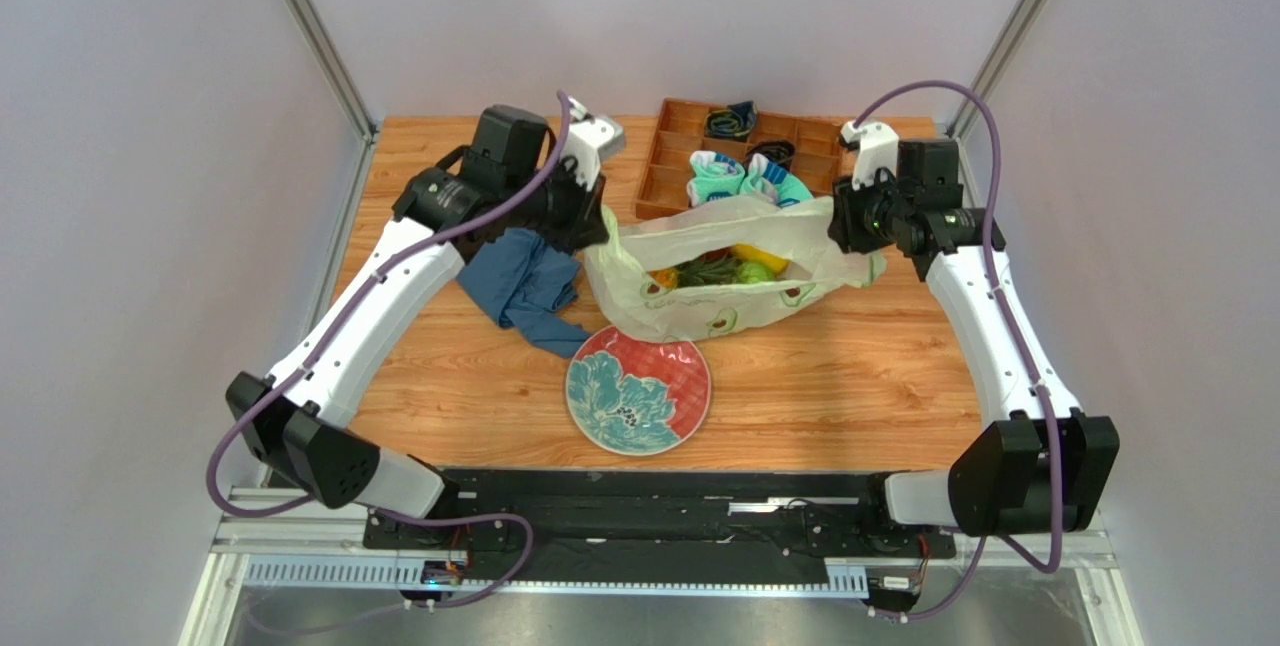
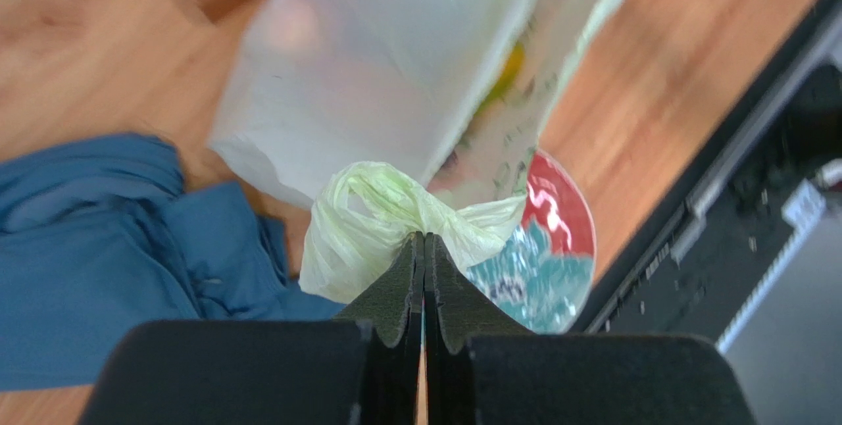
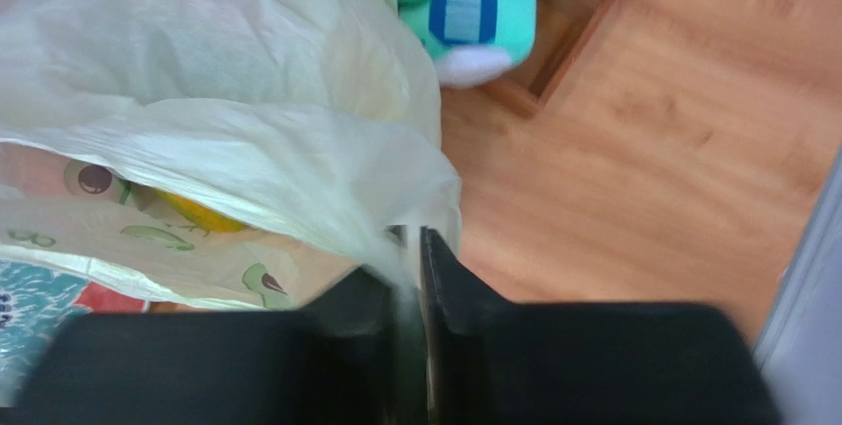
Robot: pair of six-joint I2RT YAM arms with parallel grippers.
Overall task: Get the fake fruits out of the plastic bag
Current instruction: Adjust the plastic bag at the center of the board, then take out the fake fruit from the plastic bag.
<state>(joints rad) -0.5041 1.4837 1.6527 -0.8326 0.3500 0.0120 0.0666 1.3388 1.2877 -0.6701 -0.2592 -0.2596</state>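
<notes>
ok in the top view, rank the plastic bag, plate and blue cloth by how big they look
1. plastic bag
2. plate
3. blue cloth, close behind the plate, but it's bunched up

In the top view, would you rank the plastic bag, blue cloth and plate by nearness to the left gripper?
1. plastic bag, held by the left gripper
2. blue cloth, just left of it
3. plate, toward the near edge

Bare table (image 1: 872,376) right of the plate (image 1: 639,391); blue cloth (image 1: 519,286) left of the bag (image 1: 646,301), tray (image 1: 669,166) just behind
</notes>
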